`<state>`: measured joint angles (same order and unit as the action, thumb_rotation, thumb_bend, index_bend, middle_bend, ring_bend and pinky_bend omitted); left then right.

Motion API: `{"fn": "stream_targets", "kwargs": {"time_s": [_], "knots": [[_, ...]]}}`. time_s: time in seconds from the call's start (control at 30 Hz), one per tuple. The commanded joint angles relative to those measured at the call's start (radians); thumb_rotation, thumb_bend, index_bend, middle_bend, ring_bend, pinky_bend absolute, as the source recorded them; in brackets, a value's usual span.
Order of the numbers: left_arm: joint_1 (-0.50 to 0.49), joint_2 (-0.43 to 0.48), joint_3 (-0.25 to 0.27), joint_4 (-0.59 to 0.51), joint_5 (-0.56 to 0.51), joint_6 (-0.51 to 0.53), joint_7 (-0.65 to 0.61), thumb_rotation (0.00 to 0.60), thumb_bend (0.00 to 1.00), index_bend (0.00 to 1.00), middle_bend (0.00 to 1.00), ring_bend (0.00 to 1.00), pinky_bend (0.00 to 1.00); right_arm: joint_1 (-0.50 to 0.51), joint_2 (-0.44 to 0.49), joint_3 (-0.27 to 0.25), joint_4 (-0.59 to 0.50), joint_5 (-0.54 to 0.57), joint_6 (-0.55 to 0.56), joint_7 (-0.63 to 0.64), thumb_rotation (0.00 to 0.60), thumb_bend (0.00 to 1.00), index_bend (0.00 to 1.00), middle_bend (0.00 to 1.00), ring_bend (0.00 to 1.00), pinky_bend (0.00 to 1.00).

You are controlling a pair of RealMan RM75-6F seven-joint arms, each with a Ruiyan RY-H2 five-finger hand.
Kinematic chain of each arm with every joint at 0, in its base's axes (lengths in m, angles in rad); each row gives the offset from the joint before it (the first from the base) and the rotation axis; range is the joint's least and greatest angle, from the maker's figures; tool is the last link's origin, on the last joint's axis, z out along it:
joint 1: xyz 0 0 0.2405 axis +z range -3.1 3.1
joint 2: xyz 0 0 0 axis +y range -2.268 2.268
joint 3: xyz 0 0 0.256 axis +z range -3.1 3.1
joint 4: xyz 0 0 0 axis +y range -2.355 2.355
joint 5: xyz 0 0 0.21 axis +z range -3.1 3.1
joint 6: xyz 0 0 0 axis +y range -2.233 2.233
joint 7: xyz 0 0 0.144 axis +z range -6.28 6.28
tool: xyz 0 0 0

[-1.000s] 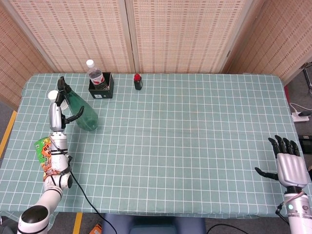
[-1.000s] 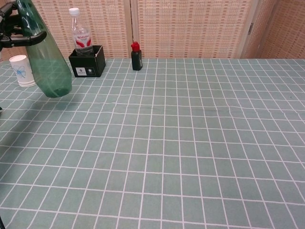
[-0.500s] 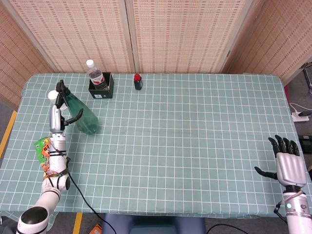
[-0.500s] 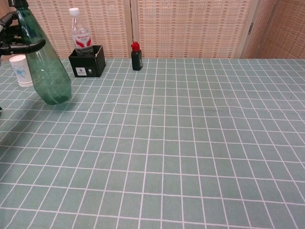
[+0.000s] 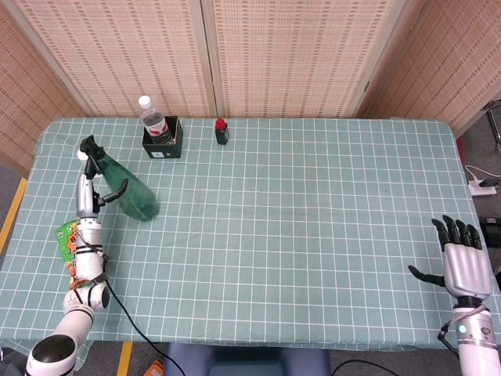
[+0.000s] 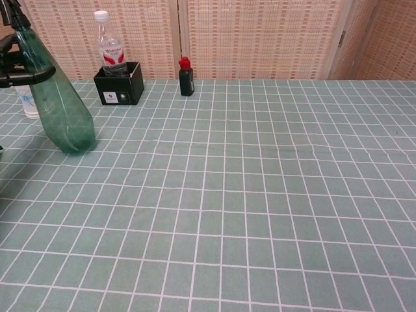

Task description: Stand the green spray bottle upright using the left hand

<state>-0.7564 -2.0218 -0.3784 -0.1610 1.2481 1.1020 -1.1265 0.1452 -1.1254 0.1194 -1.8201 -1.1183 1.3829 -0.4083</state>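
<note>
Table (image 5: 297,235): green checked cloth covers it; the work sits at its far-left part, with plenty of bare cloth around the bottle's base for setting it down.
Green spray bottle (image 5: 125,186): near the left edge, tilted, its wide base low on the cloth and its neck and black trigger head leaning up and to the left; in the chest view (image 6: 57,104) the base seems to touch or nearly touch the cloth, but I cannot tell which.
Left hand (image 5: 92,184): grasps the bottle at its narrow upper part, fingers wrapped around the neck.
Step in hand: judged as tipping the bottle onto its flat base; pivot about the low edge of the base, bring the neck over the base's middle, and let go only once the bottom sits flat.
Risk: the white cup (image 6: 26,103) stands just behind the bottle, so sweep the neck gently.
Right hand (image 5: 460,262): released, fingers spread, hovering over the table's near-right corner, well apart from the work.
Black box with water bottle (image 5: 163,137): at the far edge, clear of the tipping path.
</note>
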Motion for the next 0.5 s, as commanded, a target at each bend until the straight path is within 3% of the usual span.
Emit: {"fn": "stream_targets", "kwargs": {"time_s": [0.03,0.5], "knots": [[0.003,0.004,0.007,-0.002,0.003,0.025,-0.006,0.600,0.24,0.14,0.36,0.22,0.26,0.005,-0.001,-0.001,0.003,-0.006,-0.005,0.002,0.600,0.06,0.13,0.03,0.00,0.02],[0.025,0.025,0.039,-0.021,0.015,0.018,-0.005,0.600,0.22,0.14,0.35,0.22,0.26,0.011,-0.007,-0.005,0.011,-0.023,-0.003,0.008,0.600,0.06,0.13,0.03,0.00,0.02]]}}
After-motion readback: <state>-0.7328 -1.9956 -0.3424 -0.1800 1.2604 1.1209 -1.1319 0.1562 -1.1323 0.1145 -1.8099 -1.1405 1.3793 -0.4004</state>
